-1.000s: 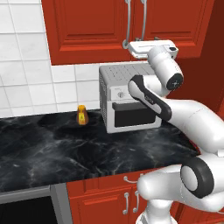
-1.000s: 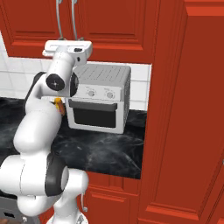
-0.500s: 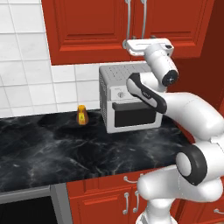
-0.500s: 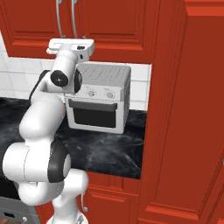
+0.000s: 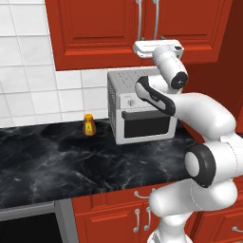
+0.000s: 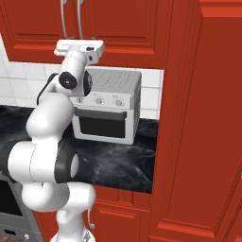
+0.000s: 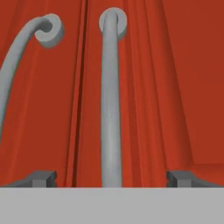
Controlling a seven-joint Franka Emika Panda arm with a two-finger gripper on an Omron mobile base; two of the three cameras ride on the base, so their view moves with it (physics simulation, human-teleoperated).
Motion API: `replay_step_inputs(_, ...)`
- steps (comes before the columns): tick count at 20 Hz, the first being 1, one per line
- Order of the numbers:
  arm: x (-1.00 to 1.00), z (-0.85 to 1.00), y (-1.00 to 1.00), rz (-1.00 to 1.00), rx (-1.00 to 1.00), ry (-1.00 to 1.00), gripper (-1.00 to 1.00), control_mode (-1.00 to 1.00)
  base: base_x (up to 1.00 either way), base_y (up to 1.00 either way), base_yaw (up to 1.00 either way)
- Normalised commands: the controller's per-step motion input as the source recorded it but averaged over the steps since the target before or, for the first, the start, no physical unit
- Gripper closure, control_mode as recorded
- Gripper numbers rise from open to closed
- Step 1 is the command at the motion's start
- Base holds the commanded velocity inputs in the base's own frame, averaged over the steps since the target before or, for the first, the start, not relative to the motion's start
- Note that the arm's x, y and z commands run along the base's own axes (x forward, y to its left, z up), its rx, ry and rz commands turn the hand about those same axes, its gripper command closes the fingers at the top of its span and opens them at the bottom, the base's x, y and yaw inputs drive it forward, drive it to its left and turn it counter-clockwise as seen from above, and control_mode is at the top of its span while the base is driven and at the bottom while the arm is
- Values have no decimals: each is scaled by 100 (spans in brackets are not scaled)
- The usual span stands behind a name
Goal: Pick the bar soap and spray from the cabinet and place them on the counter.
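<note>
The cabinet (image 5: 104, 33) is a red wall cabinet with both panelled doors closed. The bar soap and the spray are hidden behind them. My gripper (image 7: 111, 177) is open, and its two dark fingertips (image 7: 41, 177) straddle the lower part of the right door's long silver handle (image 7: 110, 100). Nothing is held. The other door's curved handle (image 7: 22, 57) lies to the left. From the base, the white hand (image 5: 159, 46) (image 6: 79, 47) is raised against the bottom of the doors, just under the handles (image 5: 147, 19). The black veined counter (image 5: 52, 166) runs below.
A silver toaster oven (image 5: 142, 111) (image 6: 106, 111) stands on the counter right under the hand. A small orange bottle (image 5: 88, 125) sits by the tiled wall to the left. A tall red panel (image 6: 203, 118) closes off the right side. Lower red cabinets (image 5: 114, 216) sit under the counter.
The hand has edged slightly up and closer to the cabinet doors. The jaws have stayed open and the doors have stayed closed.
</note>
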Motion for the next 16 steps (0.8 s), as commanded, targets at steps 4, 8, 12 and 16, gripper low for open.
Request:
replay_step_inputs(4,42,0,10,0,0,2,100,-100,0,0,0)
replay_step_inputs(8,34,0,4,0,0,4,100,-100,0,0,0)
replay_step_inputs(12,36,0,8,1,0,20,100,-100,0,0,0)
replay_step_inputs(16,41,0,14,6,0,39,100,-100,0,0,0)
